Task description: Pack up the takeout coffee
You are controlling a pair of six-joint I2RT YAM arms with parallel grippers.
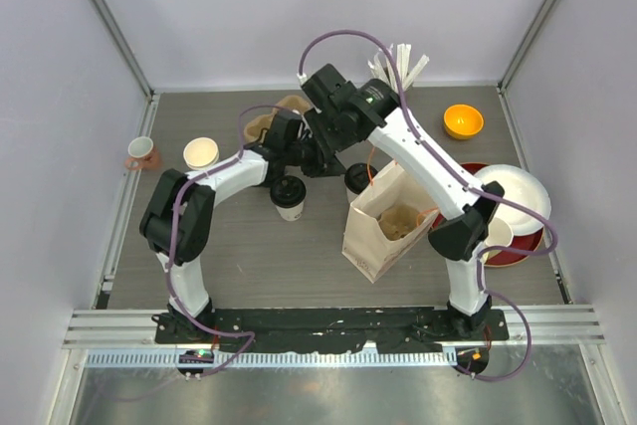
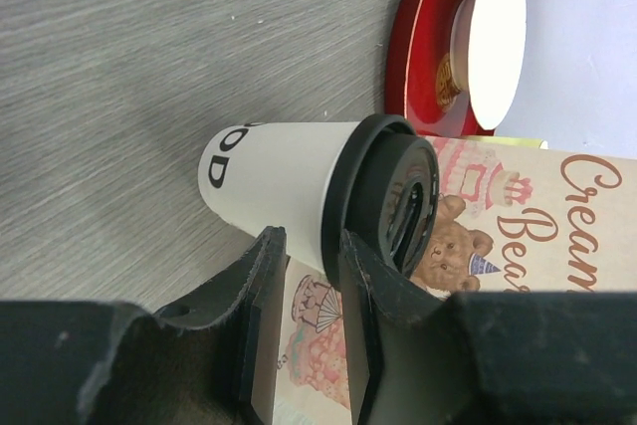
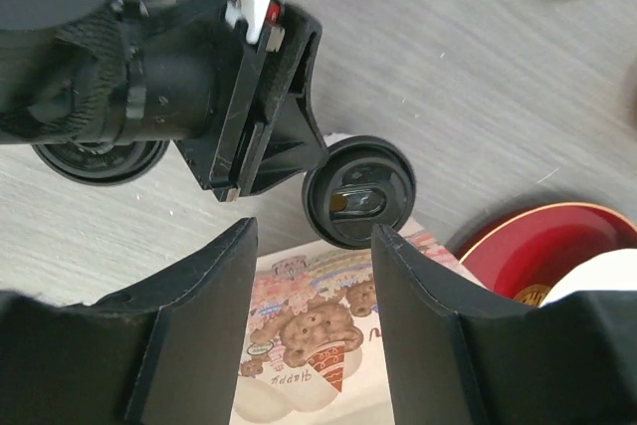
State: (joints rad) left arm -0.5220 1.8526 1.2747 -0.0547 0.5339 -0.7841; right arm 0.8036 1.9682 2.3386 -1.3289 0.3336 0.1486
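Observation:
The takeout coffee (image 1: 356, 178), a cream paper cup with a black lid, stands upright on the table right beside the printed paper bag (image 1: 383, 221). In the left wrist view the cup (image 2: 284, 181) lies just past my left gripper (image 2: 307, 246). Its jaws are open by a narrow gap, the tips at the cup's side under the lid (image 2: 383, 196), and the cup's white side and the bag (image 2: 557, 236) show through the gap. My right gripper (image 3: 314, 246) hangs open above. The lid (image 3: 358, 191) sits beyond its fingertips, and the left gripper's fingers (image 3: 294, 141) are at the lid's left edge.
Another black-lidded cup (image 1: 289, 196) stands left of the bag. A red plate (image 1: 513, 254) under a white bowl (image 1: 518, 196) is at the right, an orange bowl (image 1: 463, 121) at the back right. A pinkish mug (image 1: 141, 153) and an open cream cup (image 1: 201, 153) stand at the left.

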